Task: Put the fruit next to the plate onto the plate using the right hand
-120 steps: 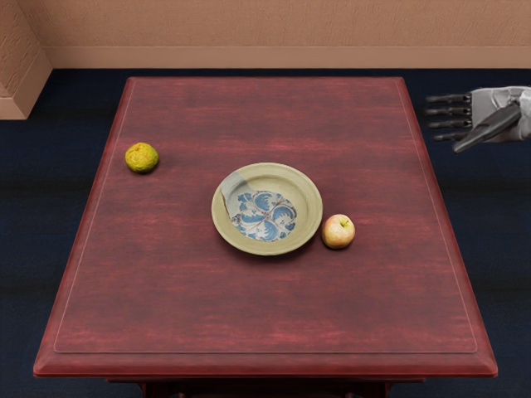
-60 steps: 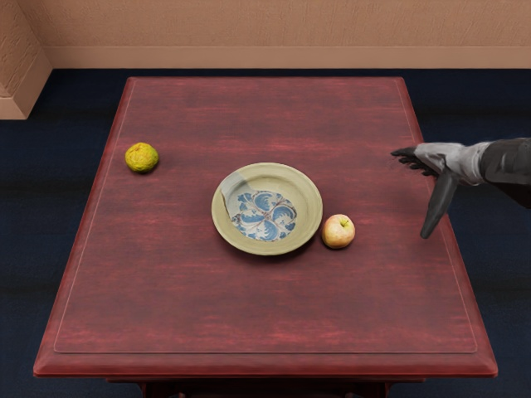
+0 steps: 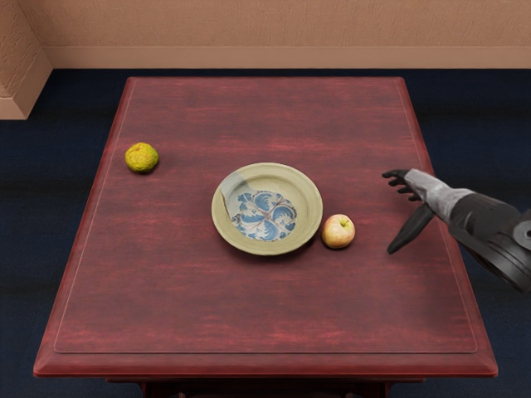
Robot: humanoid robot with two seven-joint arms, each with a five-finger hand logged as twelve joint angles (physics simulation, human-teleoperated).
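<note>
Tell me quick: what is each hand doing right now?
Right hand: open, holding nothing, apart from the apple.
Left hand: not in view.

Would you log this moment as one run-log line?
phase: pre-grasp | right hand: open, right of apple, not touching | apple: beside plate, not on it | left arm: out of view

One head view looks down at a slant from above the near edge, framing the whole tabletop (image 3: 249,307) and far wall (image 3: 290,29).
</note>
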